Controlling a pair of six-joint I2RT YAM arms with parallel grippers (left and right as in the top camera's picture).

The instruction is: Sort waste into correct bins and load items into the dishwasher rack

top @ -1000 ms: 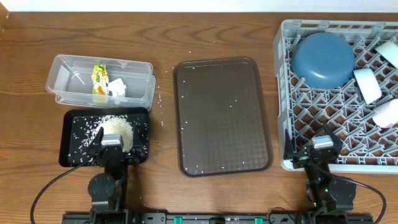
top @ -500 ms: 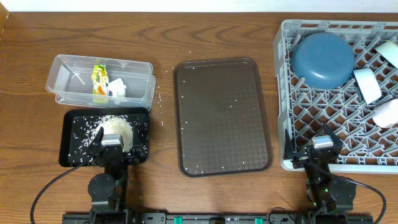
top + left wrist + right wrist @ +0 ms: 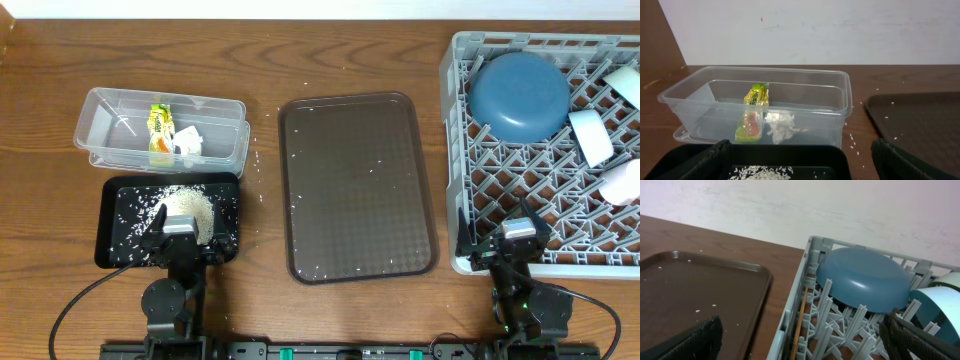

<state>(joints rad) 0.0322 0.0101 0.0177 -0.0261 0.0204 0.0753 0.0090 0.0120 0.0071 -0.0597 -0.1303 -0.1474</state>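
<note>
The clear tub [image 3: 230,145] holds the yellow-green wrapper [image 3: 158,130] and the white paper scrap [image 3: 188,140]; both also show in the left wrist view [image 3: 754,117], [image 3: 781,126]. The black tray [image 3: 112,215] holds a pile of rice [image 3: 190,208]. The grey rack [image 3: 458,150] holds the dark-blue dish [image 3: 520,95], pale bowls [image 3: 590,135] and the wooden stick [image 3: 799,320]. The pink cup is visible at the rack's right side. My left gripper [image 3: 180,235] is open and empty over the black tray's near edge. My right gripper [image 3: 520,240] is open and empty at the rack's near left corner.
The brown serving tray [image 3: 357,185] lies in the middle with a few rice grains on it. Loose grains [image 3: 255,160] are scattered on the wooden table between the tub and the brown tray. A pale wall stands behind the table.
</note>
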